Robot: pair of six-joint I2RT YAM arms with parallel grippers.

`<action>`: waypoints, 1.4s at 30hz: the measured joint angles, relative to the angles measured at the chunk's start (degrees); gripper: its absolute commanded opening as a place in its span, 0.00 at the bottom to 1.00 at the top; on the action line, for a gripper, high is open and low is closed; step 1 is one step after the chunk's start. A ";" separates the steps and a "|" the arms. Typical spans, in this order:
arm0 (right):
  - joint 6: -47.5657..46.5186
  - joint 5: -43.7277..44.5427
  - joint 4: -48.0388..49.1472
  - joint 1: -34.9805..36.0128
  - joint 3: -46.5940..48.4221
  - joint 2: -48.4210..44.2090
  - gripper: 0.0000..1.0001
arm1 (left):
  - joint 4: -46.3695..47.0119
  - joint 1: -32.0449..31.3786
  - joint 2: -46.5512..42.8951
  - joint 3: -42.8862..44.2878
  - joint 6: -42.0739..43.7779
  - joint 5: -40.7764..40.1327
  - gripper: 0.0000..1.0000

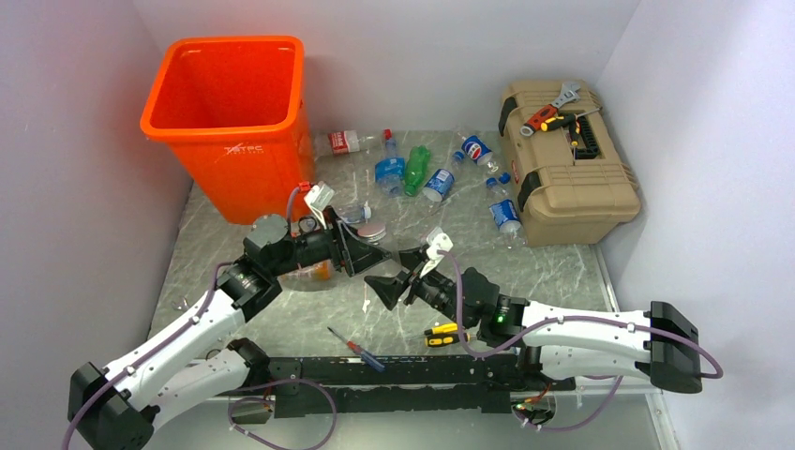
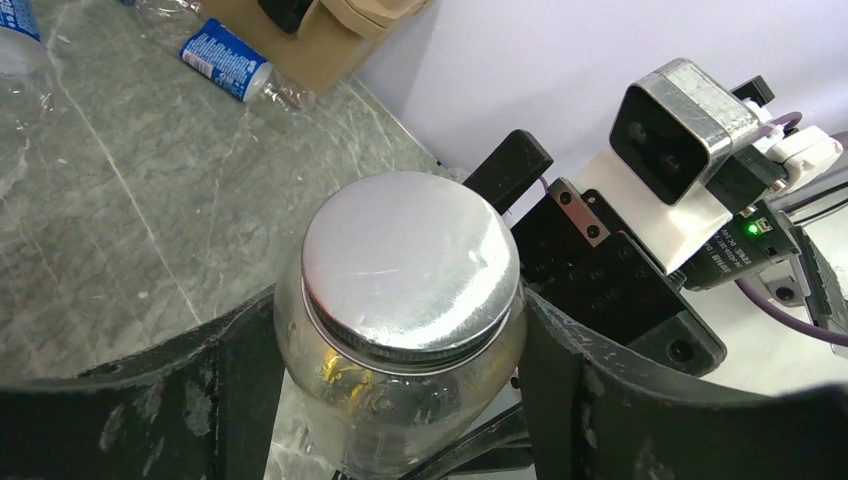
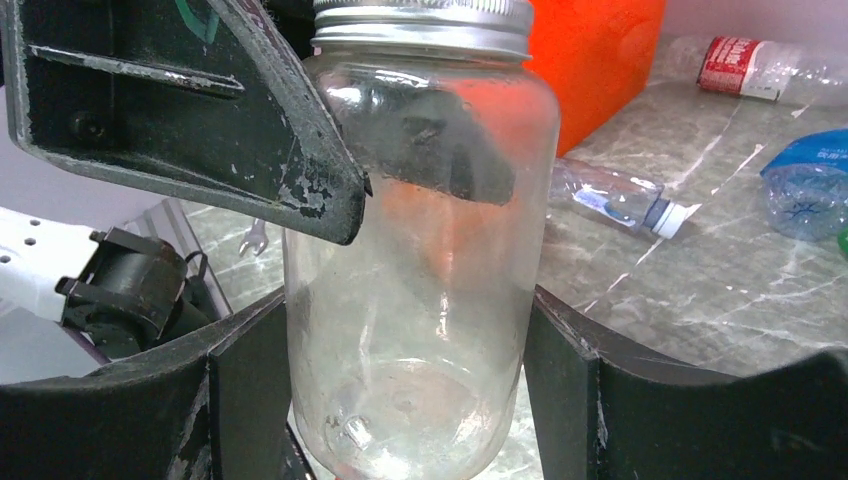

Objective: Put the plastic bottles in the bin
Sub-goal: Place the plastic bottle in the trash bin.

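A clear jar (image 1: 375,234) with a silver screw lid hangs above the table between both arms. My left gripper (image 2: 400,390) is shut on the jar (image 2: 410,265) just below the lid. My right gripper (image 3: 400,400) is shut on the jar (image 3: 420,250) near its base. In the top view the left gripper (image 1: 367,251) and right gripper (image 1: 398,274) face each other. The orange bin (image 1: 230,112) stands at the back left. Several plastic bottles lie behind: a red-labelled one (image 1: 345,142), blue ones (image 1: 389,172), and a green one (image 1: 417,169). Another bottle, with orange on it (image 1: 314,272), lies under the left arm.
A tan toolbox (image 1: 572,169) with tools on its lid sits at the back right, with a blue-labelled bottle (image 1: 504,214) beside it. Near the arm bases lie a red-handled screwdriver (image 1: 356,349) and a yellow-handled one (image 1: 441,333). White walls close in three sides.
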 measured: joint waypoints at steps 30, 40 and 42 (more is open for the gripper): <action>12.17 6.88 -30.29 0.68 15.39 -7.17 1.00 | -28.98 -1.20 2.82 34.38 25.07 -17.70 0.00; 16.39 15.67 -36.00 0.63 3.76 -21.49 1.00 | -34.32 1.25 20.61 66.97 45.88 -47.95 0.00; 16.87 16.50 -36.72 0.63 2.91 -21.44 1.00 | -35.87 6.34 26.25 73.50 46.03 -49.16 0.00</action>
